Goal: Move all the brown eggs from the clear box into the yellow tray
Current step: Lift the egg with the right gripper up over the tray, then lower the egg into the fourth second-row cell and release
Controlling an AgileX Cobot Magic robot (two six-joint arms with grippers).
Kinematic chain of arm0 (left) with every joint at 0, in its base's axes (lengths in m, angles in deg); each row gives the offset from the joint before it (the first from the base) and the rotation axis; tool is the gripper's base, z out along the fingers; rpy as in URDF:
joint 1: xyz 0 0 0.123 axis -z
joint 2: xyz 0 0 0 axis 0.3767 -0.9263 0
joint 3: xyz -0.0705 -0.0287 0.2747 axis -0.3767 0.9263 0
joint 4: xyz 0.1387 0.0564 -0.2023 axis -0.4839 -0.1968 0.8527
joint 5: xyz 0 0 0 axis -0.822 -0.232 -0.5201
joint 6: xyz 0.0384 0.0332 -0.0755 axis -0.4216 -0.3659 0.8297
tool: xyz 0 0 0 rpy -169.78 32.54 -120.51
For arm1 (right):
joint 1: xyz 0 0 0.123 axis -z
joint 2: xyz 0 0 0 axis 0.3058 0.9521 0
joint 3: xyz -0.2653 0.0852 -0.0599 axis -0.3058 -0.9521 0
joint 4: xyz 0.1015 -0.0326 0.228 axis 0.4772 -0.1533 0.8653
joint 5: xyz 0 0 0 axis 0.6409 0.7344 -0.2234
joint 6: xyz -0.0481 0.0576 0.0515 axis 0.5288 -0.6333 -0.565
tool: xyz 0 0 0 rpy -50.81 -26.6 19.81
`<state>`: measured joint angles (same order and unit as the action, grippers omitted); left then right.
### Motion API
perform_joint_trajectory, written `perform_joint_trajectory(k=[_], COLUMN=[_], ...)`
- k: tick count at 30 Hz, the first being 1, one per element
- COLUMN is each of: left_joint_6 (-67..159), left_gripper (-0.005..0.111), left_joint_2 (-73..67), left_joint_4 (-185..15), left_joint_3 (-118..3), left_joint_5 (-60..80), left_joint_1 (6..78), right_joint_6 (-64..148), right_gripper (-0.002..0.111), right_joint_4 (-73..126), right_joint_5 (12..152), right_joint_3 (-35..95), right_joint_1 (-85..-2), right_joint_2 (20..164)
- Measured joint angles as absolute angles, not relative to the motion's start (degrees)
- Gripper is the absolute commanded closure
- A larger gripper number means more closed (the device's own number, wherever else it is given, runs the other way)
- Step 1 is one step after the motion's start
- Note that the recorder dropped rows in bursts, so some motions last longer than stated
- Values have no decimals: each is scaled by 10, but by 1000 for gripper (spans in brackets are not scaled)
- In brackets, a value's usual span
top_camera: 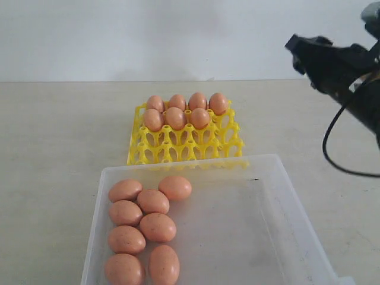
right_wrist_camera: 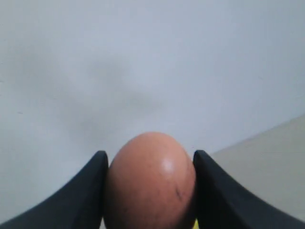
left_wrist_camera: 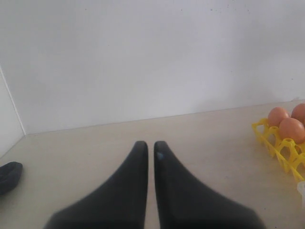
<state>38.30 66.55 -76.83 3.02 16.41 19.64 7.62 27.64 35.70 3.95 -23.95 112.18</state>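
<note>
Several brown eggs (top_camera: pixel 153 202) lie in the left part of the clear box (top_camera: pixel 285 196) at the front. Behind it stands the yellow tray (top_camera: pixel 178 148), with several eggs (top_camera: pixel 175 117) filling its back row and most of the second row. My right gripper (top_camera: pixel 295 44) hangs high at the far right, above table level and to the right of the tray. In the right wrist view this gripper (right_wrist_camera: pixel 150 154) is shut on one brown egg (right_wrist_camera: pixel 150 186). My left gripper (left_wrist_camera: pixel 149 144) is shut and empty over bare table, with the tray's corner (left_wrist_camera: pixel 279 145) off to one side.
A black cable (top_camera: pixel 332 148) loops down from the right arm beside the box. A dark object (left_wrist_camera: pixel 8 174) lies at the edge of the left wrist view. A white wall rises behind the table.
</note>
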Motion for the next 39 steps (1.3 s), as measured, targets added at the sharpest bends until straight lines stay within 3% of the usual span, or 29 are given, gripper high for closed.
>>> perform_joint_trajectory(k=[4,10,21,39], left_joint_6=[383,383,383,383], left_gripper=[103,103,103,103], left_joint_2=[665,665,665,665], left_joint_4=[-768,-768,-768,-768], left_joint_3=[30,30,30,30], left_joint_5=[164,164,164,164], left_joint_1=[196,196,196,196], right_joint_6=[-144,-264,-259,-187], right_gripper=[108,108,108,108], right_joint_4=[-71,-387,-482,-479], right_joint_5=[317,244,228,247], right_joint_3=[140,250,261,326], right_joint_1=[-155,-150,-151,-151], right_joint_2=[1179,1274,1349,1376])
